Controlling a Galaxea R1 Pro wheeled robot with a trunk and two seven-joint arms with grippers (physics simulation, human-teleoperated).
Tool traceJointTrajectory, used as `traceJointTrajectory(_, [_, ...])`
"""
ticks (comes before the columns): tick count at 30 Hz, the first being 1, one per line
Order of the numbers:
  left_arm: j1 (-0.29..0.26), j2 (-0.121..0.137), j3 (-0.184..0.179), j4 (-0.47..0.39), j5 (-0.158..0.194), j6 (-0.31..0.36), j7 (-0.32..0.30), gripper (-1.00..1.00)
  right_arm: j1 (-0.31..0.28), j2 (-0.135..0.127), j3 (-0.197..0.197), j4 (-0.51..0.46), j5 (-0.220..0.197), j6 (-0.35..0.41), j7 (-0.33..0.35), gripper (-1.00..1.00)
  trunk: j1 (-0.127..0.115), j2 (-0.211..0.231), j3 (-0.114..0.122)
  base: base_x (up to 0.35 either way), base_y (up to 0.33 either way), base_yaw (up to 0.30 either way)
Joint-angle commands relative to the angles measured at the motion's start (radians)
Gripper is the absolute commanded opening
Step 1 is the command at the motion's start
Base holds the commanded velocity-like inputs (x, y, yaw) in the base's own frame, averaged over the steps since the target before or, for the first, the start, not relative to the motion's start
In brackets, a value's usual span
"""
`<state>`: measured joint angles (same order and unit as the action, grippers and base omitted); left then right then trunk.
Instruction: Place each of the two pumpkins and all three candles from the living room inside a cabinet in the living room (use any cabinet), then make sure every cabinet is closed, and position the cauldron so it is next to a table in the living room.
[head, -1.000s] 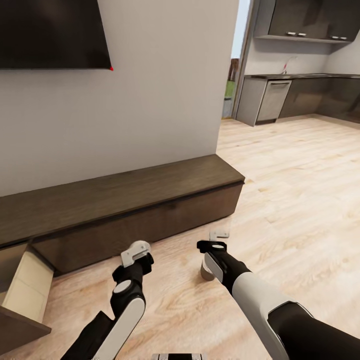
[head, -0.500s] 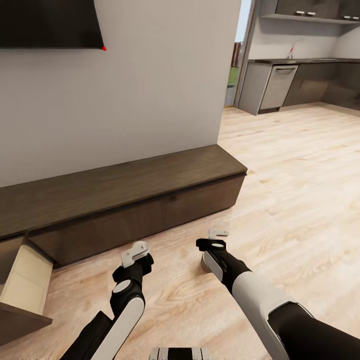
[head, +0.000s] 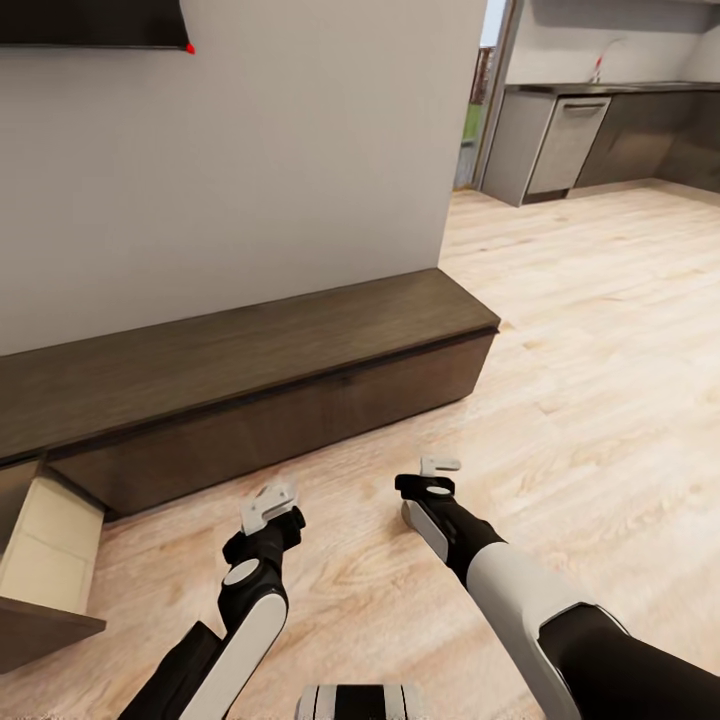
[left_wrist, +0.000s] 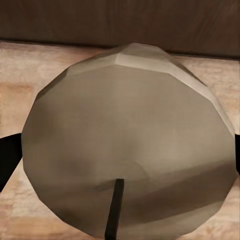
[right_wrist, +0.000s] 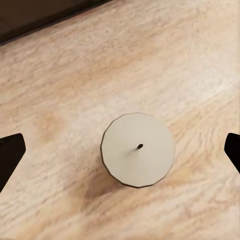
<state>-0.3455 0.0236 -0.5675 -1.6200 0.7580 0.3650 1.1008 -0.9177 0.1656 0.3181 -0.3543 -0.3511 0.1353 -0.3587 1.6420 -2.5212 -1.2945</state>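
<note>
Seen nearest, from the right wrist: fingers (right_wrist: 10, 152) spread wide and gripping nothing, hung directly over a floor candle (right_wrist: 138, 149) that stood upright on the plank floor (right_wrist: 60, 65), wick centred between them. Best handled with a straight drop, no sideways drift, then a close low on the stubby cylinder so as not to topple it.

Caught in the left wrist view: a held candle (left_wrist: 125, 145) pressed right up to the lens, spanning the gap between the dark fingertips and seemingly clamped there, though the contact itself was hard to make out.

Shown from the head camera: left gripper (head: 268, 503) and right gripper (head: 432, 476) low over the boards, side by side and apart, just short of the cabinet (head: 300, 395). Further left, one drawer (head: 45, 555) pulled out with its pale interior bare to view, ready to receive both candles. Beyond, a plain wall, a TV (head: 90, 25) corner and, past the doorway, the kitchen (head: 600, 130).

Compared with a second earlier: whole view tipped downward, with cabinet, TV and kitchen all pushed higher in the picture by the camera's own motion. Arms held in much the same place. Floor candle, formerly peeking out beside the right wrist, now largely hidden under it.
</note>
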Motion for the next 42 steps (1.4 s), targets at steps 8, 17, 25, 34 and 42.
traceJointTrajectory(8, [-0.001, 0.004, 0.067, -0.001, 0.019, 0.013, -0.062, -1.0, 0.0, -0.001, 0.009, -0.003, -0.005, 0.003, -0.007, 1.0, 0.003, -0.002, -0.032, 0.0, 0.0, 0.0])
traceJointTrajectory(17, [-0.001, 0.057, 0.336, -0.001, 0.125, 0.245, -0.549, -1.0, 0.0, -0.001, 0.01, -0.002, -0.003, -0.038, -0.008, 1.0, 0.007, -0.004, -0.067, 0.0, 0.0, 0.0])
traceJointTrajectory(25, [-0.001, 0.106, 0.378, -0.001, 0.129, 0.319, -0.769, -1.0, 0.0, -0.001, 0.01, -0.002, -0.003, -0.039, -0.007, 1.0, 0.008, -0.005, -0.074, 0.0, 0.0, 0.0])
traceJointTrajectory(34, [-0.001, 0.165, 0.573, -0.001, 0.155, 0.623, -1.236, -1.0, 0.0, -0.001, 0.011, -0.002, -0.003, -0.039, -0.007, 1.0, 0.008, -0.005, -0.074, 0.0, 0.0, 0.0])
traceJointTrajectory(42, [-0.001, 0.165, 0.586, -0.001, 0.157, 0.649, -1.271, -1.0, 0.0, -0.001, 0.011, -0.003, -0.003, -0.04, -0.007, 1.0, 0.008, -0.005, -0.074, 0.001, 0.0, 0.0])
